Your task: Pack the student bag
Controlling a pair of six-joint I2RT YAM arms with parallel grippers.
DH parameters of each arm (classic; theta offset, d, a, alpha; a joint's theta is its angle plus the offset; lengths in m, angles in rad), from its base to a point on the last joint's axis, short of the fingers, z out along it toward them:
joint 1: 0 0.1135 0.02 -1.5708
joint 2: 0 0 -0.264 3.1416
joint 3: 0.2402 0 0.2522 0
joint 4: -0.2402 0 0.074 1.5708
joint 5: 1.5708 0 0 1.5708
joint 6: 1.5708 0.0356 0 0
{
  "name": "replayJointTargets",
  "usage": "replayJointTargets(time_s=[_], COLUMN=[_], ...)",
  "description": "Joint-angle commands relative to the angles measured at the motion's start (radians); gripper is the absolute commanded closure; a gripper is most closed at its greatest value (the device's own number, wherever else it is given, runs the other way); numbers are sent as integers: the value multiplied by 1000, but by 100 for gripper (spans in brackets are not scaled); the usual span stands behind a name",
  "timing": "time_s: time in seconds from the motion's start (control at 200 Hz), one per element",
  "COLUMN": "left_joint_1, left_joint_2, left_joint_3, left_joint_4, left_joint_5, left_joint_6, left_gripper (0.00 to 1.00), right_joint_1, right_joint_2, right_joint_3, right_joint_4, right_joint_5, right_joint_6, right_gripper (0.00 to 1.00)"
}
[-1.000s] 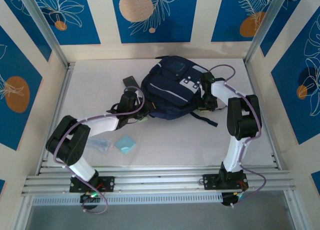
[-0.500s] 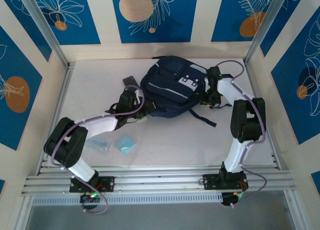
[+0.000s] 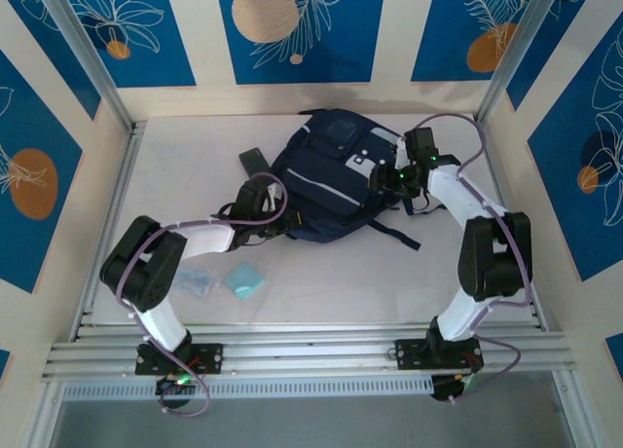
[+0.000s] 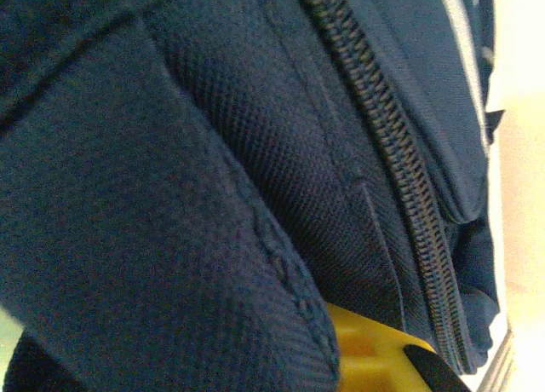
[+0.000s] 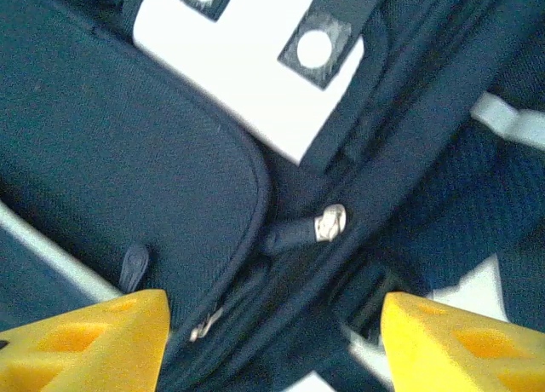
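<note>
The student bag [image 3: 326, 180], dark navy with pale stripes and a grey-white patch [image 5: 255, 77], lies in the middle of the table. My left gripper [image 3: 275, 226] is at the bag's lower left edge. Up close in the left wrist view, a fold of navy fabric [image 4: 170, 239] wraps over one yellow finger [image 4: 375, 349], and the jaws are shut on it. My right gripper [image 3: 387, 180] hovers over the bag's right side. It is open, its yellow fingers [image 5: 85, 341] set wide apart on either side of a zipper pull [image 5: 306, 228] without touching it.
A black flat object [image 3: 255, 162] lies left of the bag. A light blue square [image 3: 243, 280] and a clear packet [image 3: 195, 282] sit near the left arm. A black strap [image 3: 397, 236] trails off the bag's lower right. Metal rails [image 3: 311, 351] border the table.
My right gripper has opened and moved up and left onto the bag's right side. The bag shifted slightly. The left gripper stayed shut at the bag's edge.
</note>
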Motion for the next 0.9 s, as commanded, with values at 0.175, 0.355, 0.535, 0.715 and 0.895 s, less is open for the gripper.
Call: replayJointTargets(time_s=[0.175,0.355,0.535,0.715,0.895], left_joint_1=[7,7,7,7,8], left_joint_2=[65,77,70,61,64], left_joint_3=[4,1,14,12,32], left_joint_4=[60,97,117,155,166], left_joint_5=[56,53,51,15,8], left_joint_6=[42,14,-11,-43,-42], left_gripper=[100,100,100,100,100], right_joint_1=[14,88,155,256,265], right_joint_2=[236,205,123,-5,-87], right_joint_3=[144,37,-106,-231,-221], right_joint_4=[67,116,119,132,71], right_joint_5=[-1,-47,-145,-200,-179], right_joint_6=[10,-9,48,145,161], right_gripper=[28,29,31,31,31])
